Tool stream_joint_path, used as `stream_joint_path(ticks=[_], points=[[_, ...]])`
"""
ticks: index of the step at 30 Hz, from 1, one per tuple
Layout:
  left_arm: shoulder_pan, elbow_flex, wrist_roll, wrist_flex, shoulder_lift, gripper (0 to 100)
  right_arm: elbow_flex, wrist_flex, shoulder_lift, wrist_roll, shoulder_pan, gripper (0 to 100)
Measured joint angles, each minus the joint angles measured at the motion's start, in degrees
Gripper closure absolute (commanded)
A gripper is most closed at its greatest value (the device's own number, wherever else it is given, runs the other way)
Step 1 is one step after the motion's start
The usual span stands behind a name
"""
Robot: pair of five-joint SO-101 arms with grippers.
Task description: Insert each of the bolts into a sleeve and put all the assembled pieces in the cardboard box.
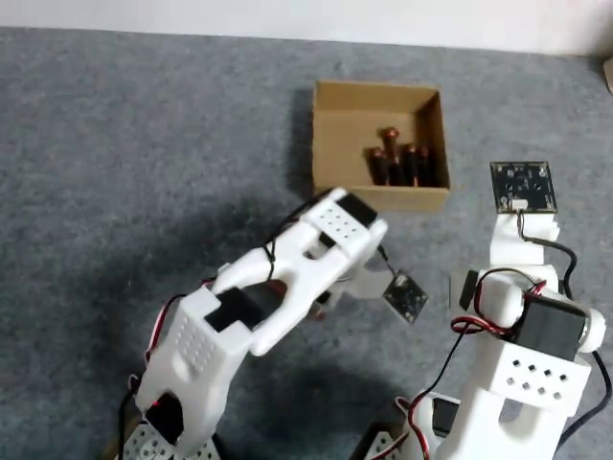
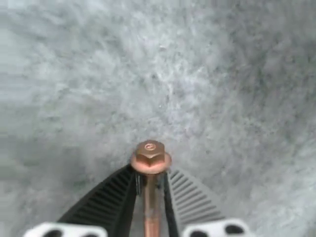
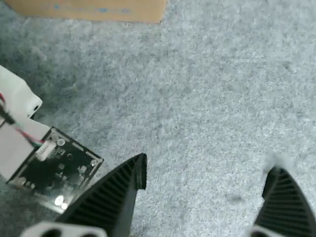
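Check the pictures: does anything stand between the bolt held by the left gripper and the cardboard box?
Nothing visible does. The left gripper holds the bolt over bare carpet, and only carpet shows between that arm and the cardboard box, whose near wall it must clear.

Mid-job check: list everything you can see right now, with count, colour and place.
cardboard box: one, brown, far middle of the table.
assembled pieces: a cluster, exact count unclear, copper heads on dark sleeves, inside the box towards its right wall.
bolt: one, copper, hex head, clamped in the left gripper, no sleeve on it.
table cover: one, grey, fuzzy, under everything.
camera boards: two, black, one at each wrist.
left gripper: one, black fingers, shut on the bolt, above the cover on the near side of the box.
right gripper: one, black fingers, open, holding nothing, over bare cover near the box.
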Motion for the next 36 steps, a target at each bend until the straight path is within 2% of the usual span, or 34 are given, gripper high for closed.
stream_joint_path(ticks=[6,12,16,20,28,32,36], points=[[1.5,2.0,0.0,2.3,-12.2,99,0.1,0.0,-2.3,0.0,0.0,65.2],[2.1,7.5,0.3,3.1,-24.0,99,0.7,0.0,-13.7,0.0,-0.1,65.2],[0.9,10.2,7.5,-2.3,-28.3,99,5.5,0.0,-20.0,0.0,-1.1,65.2],[-2.4,12.9,16.7,-5.6,-30.2,99,10.7,-0.4,-21.1,0.0,-2.2,65.2],[-3.7,22.7,18.4,-9.8,-30.2,99,11.5,-6.2,-21.1,0.0,-2.6,65.2],[-4.5,23.4,18.7,-11.5,-30.2,99,11.5,-6.7,-21.1,0.0,-2.6,65.2],[-7.2,23.4,22.4,-12.5,-30.2,99,11.8,-7.4,-21.3,0.0,-1.8,65.2]])
